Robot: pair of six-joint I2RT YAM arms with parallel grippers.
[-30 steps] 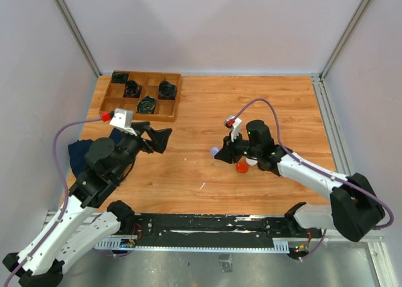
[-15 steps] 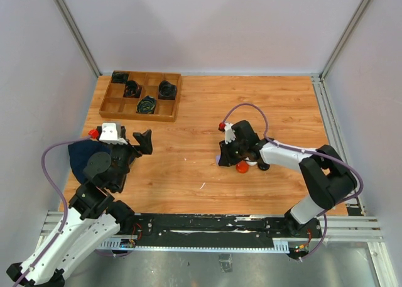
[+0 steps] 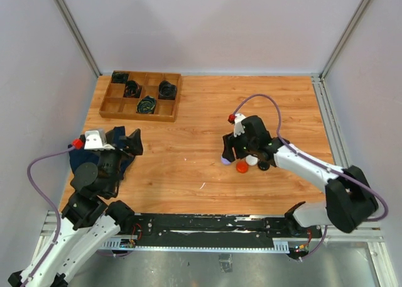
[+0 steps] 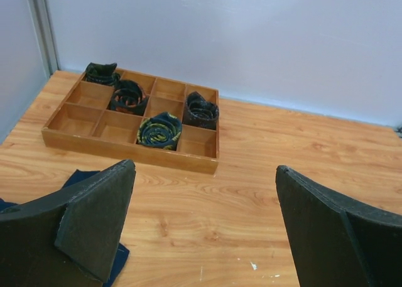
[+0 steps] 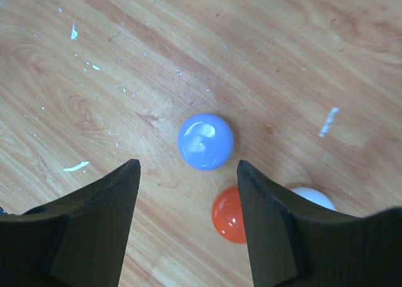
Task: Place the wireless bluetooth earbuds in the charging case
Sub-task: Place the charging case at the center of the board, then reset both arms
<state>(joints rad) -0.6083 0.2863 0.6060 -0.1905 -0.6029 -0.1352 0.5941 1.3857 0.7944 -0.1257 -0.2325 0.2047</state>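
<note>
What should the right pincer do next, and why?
Probably back away from the purple earbud and leave it: the right pincer is open, and that bud lies free on the table just beyond its fingertips, in line with the gap, apart from the orange earbud.

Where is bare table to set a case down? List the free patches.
Bare wood: the middle of the table between the left gripper and right gripper, and the far strip right of the wooden tray. Crowded: the earbuds clustered at the right gripper, and the blue cloth under the left arm.
</note>
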